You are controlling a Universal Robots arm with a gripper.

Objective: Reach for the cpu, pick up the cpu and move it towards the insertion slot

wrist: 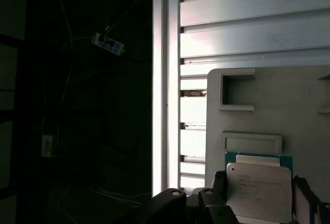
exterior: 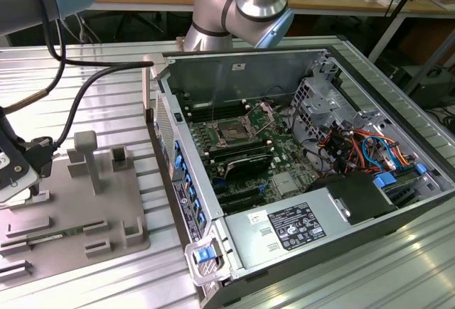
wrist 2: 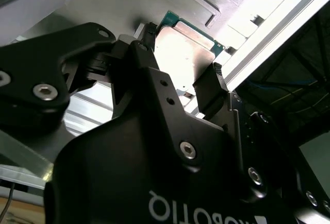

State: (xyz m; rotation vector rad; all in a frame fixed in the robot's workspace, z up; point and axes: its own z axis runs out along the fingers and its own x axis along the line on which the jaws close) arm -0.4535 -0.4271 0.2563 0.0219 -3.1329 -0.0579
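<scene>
Second wrist view showed the gripper [wrist 2: 180, 63] with its jaws closed in on the cpu [wrist 2: 186, 49], one black finger [wrist 2: 209, 85] against each of two opposite edges, so the chip looked pinched between them. First wrist view agreed: the silvery top sat exactly between the two fingers, over the grey tray [wrist: 268, 105]. Whether the cpu already hung free of the tray or lay on it, I could not tell. By my judgement the pick-up step was in hand and the carry to the insertion slot [exterior: 233, 133] was not yet begun, because in the exterior view the gripper was low at the tray, at the exterior view's far left, well apart from the slot. The next move, I think, called for a straight, level lift and a firm hold, since the chip was thin and held only by its rim. Between tray and slot stood the side wall [exterior: 163, 117] of the open computer case. An upright post [exterior: 85, 154] on the tray and a black cable [exterior: 128, 64] from the arm were also near the path.
</scene>
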